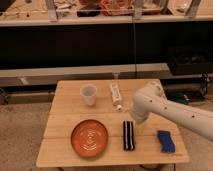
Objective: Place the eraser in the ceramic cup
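Wooden table [65,115] seen from the front and above, with the arm entering from 3 o'clock. The eraser [129,135], a black oblong block with pale lengthwise stripes, lies flat on the table at about 5 o'clock from the table's centre, its long axis running from 12 to 6 o'clock. It sits just beside the orange plate [89,138], which is at its 9 o'clock, and apart from the blue block [165,141] at its 3 o'clock. The ceramic cup [88,94] stands upright at about 11 o'clock from the eraser, well apart from it, mouth open and nothing visible inside. A white tube-like object [115,94] lies at the cup's 3 o'clock. The gripper [134,119] points downward just above the eraser's far end, at about 1 o'clock from its middle. Whether it is spread or pressed together cannot be told, and it holds nothing that can be seen. The eraser is judged light, firm with slight give, and grippy rather than slick. The best hold is probably across its narrow width near mid-length, so that it hangs level. The cup looks light and easily tipped, so the eraser probably needs to be lowered end-first into the rim.
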Tool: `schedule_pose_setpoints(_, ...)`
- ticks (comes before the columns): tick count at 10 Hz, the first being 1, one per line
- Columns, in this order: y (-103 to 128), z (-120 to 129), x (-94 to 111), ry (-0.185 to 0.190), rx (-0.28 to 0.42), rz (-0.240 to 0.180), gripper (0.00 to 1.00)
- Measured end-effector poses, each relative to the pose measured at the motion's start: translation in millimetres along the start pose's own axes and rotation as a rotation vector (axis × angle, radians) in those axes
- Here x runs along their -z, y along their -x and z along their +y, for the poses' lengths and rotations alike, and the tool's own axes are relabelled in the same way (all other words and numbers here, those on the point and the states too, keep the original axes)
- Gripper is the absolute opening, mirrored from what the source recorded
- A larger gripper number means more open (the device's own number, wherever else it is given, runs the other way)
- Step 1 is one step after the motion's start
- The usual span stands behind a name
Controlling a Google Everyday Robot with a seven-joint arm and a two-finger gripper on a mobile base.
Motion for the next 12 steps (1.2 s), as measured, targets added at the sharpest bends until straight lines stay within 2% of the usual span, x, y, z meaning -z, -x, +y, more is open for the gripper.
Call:
schedule_pose_setpoints(5,10,13,-24,0.047,0.146,0.004,0.8)
schedule_pose_setpoints(12,18,30,-35,0.077,0.303,0.007,0.8)
